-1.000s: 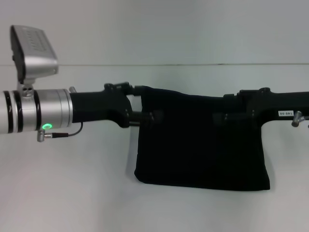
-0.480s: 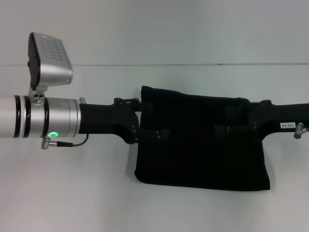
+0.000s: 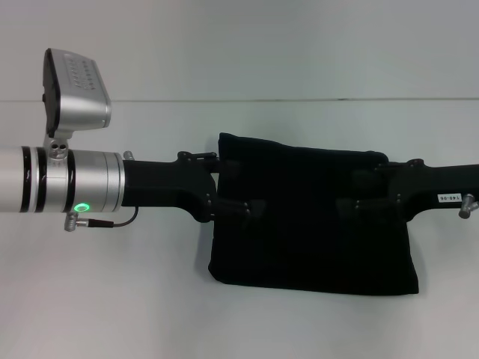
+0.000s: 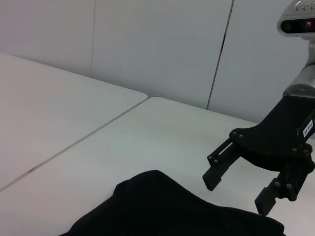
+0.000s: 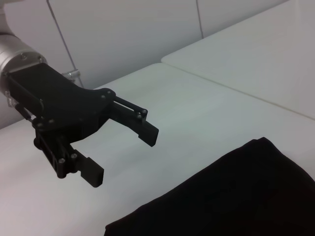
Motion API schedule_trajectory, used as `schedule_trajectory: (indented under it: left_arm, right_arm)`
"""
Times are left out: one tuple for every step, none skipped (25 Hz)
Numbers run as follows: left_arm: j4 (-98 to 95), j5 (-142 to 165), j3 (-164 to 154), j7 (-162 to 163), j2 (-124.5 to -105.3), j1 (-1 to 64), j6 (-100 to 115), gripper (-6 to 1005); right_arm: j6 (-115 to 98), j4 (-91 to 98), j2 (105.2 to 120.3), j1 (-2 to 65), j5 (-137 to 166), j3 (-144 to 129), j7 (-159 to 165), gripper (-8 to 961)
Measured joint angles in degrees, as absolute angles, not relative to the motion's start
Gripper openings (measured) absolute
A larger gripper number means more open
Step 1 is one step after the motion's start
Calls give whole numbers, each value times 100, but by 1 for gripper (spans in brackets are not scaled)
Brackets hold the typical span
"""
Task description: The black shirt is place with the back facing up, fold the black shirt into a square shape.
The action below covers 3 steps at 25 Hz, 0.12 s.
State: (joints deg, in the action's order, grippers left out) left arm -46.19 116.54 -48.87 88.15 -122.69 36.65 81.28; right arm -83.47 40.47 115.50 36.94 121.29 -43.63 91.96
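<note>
The black shirt (image 3: 310, 224) lies folded into a rough rectangle on the white table. Its edges also show in the left wrist view (image 4: 162, 211) and the right wrist view (image 5: 236, 196). In the head view my left gripper (image 3: 241, 184) hovers over the shirt's left edge. My right gripper (image 3: 353, 187) hovers over the shirt's right part. The right wrist view shows the left gripper (image 5: 125, 155) open with nothing between its fingers. The left wrist view shows the right gripper (image 4: 236, 189) open and empty too.
The white table (image 3: 112, 299) stretches around the shirt, with a seam line (image 3: 299, 100) behind it. Light wall panels (image 4: 157, 44) rise behind the table. The left arm's silver wrist and its camera (image 3: 71, 82) stand over the table's left side.
My left arm has moved to the right, over the shirt's left edge. My right arm has drawn back slightly to the right. The shirt lies flat and still.
</note>
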Motion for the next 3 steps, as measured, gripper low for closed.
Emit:
schedule_trajectory:
  left_arm:
    - [-4620, 11654, -4886, 8816, -12269, 3665, 8129, 908]
    - [-4620, 11656, -4886, 8816, -12269, 3665, 8130, 908]
    - [-4621, 11656, -4886, 8816, -12269, 3665, 8130, 908]
  right_arm:
    - [-8345, 4049, 11550, 3692, 12129, -4361, 9199, 796]
    - [-8345, 4051, 11550, 3690, 12129, -4361, 9202, 796]
    - [-8345, 4053, 11550, 3689, 12129, -4360, 9204, 796]
